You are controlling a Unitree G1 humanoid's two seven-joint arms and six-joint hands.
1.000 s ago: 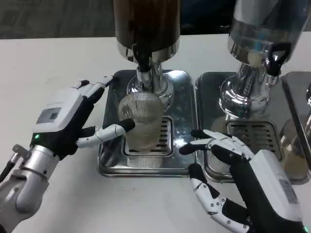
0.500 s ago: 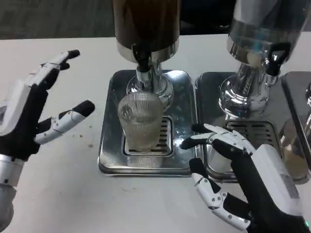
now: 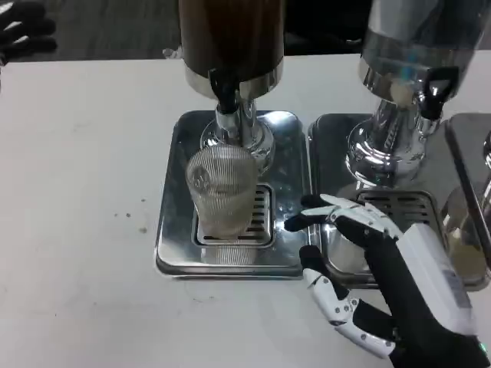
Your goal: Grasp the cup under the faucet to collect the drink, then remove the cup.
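Observation:
A clear ribbed cup [image 3: 222, 190] stands upright on the drip grate of the left steel tray [image 3: 173, 253], directly below the black faucet [image 3: 225, 88] of the dark drink dispenser [image 3: 230, 38]. Nothing holds the cup. My right hand [image 3: 376, 268] hovers to the cup's right, fingers spread and pointing toward it, a small gap between fingertips and cup. Only the dark fingertips of my left hand [image 3: 19, 29] show, at the picture's top left corner, far from the cup.
A second dispenser [image 3: 414, 46] with a chrome base stands on its own steel tray [image 3: 330, 264] at the right, and a third tray's edge [image 3: 468, 153] shows at the far right. Bare white table [image 3: 77, 192] lies left of the trays.
My left hand let go of the cup's side, pulled away to the left and up, and now sits at the top left corner. The cup stayed put. My right hand barely moved.

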